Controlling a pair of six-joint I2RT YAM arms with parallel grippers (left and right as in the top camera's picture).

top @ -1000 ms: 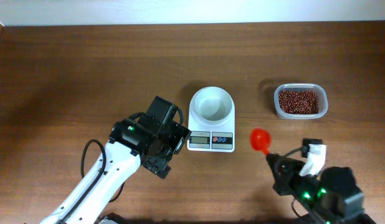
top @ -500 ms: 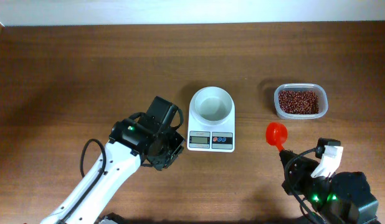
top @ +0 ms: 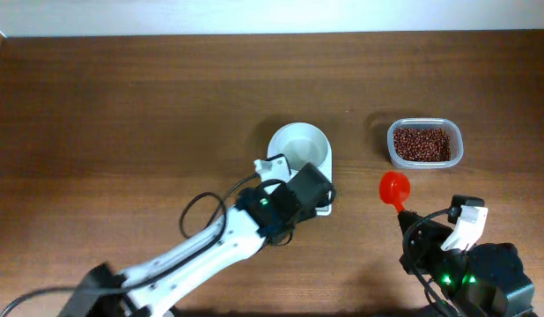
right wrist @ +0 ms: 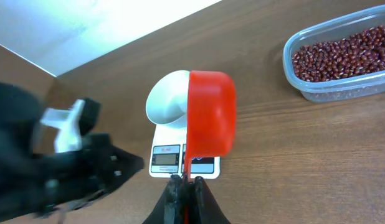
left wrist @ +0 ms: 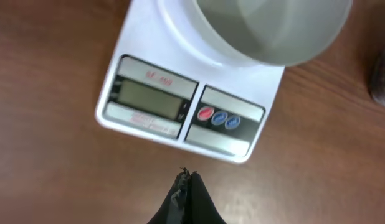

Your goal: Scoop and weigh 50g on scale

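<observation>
The white scale stands mid-table with its round white bowl empty. My left gripper hovers over the scale's front and hides its display from above. In the left wrist view the gripper is shut on nothing, just short of the front edge of the scale, near the grey display and the red and blue buttons. My right gripper is shut on the handle of a red scoop, held to the right of the scale. The scoop looks empty.
A clear tub of red beans stands to the right of the scale, just beyond the scoop. It also shows in the right wrist view as the tub. The left arm stretches in from the lower left.
My left gripper has shut and its arm has swung right, from the left of the scale to over the scale's front. The right gripper has carried the scoop a little right and away.
</observation>
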